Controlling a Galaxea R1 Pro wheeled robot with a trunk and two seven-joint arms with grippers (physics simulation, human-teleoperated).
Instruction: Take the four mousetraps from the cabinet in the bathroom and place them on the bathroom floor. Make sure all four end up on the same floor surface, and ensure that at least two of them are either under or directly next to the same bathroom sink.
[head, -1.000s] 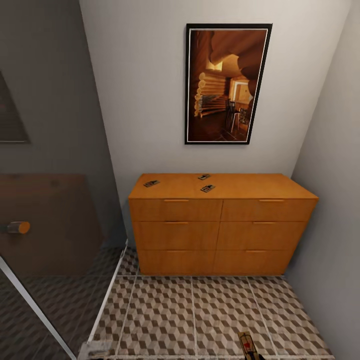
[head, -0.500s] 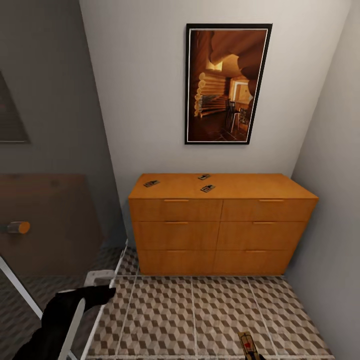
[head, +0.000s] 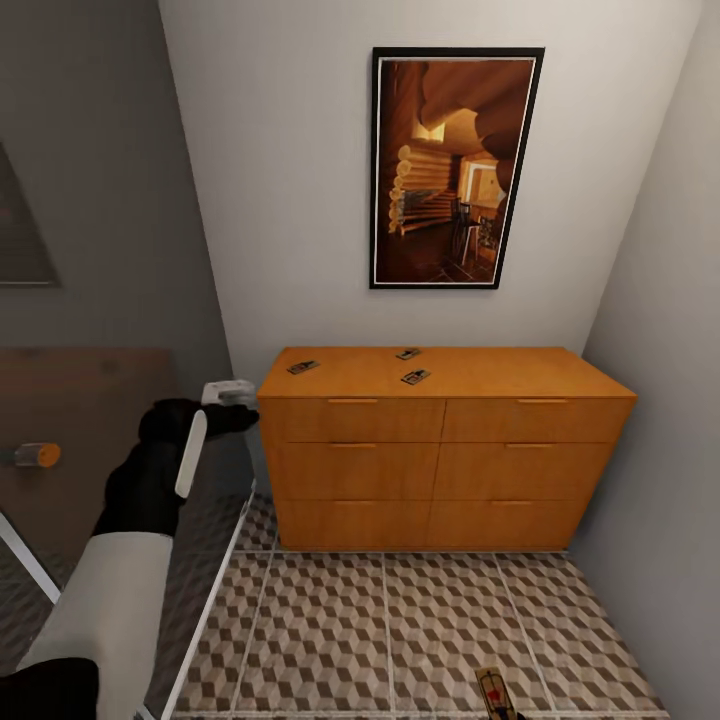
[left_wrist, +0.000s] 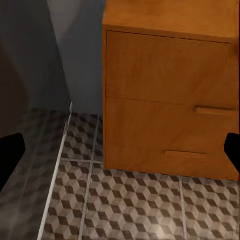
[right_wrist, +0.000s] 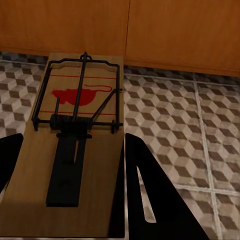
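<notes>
The cabinet (head: 440, 450) stands against the back wall, and three mousetraps lie on its top: one at the left (head: 303, 367), one at the back (head: 407, 353) and one in front of it (head: 416, 377). My left gripper (head: 238, 402) is raised beside the cabinet's top left corner. In the left wrist view, the left gripper (left_wrist: 120, 152) is open and empty, facing the cabinet's drawers (left_wrist: 170, 100). My right gripper (right_wrist: 70, 165) is shut on a fourth mousetrap (right_wrist: 75, 125) above the bathroom floor (right_wrist: 200, 130). That mousetrap (head: 493, 690) sits at the head view's bottom edge.
A glass panel with a white frame (head: 215, 570) stands left of the cabinet, close to my left arm. A framed picture (head: 455, 165) hangs above the cabinet. The right wall (head: 670, 400) closes in beside it. Patterned floor tiles (head: 420, 630) stretch in front of the drawers.
My left arm has risen from near the floor to the height of the cabinet's top, beside its left corner. The right gripper and its mousetrap have stayed put.
</notes>
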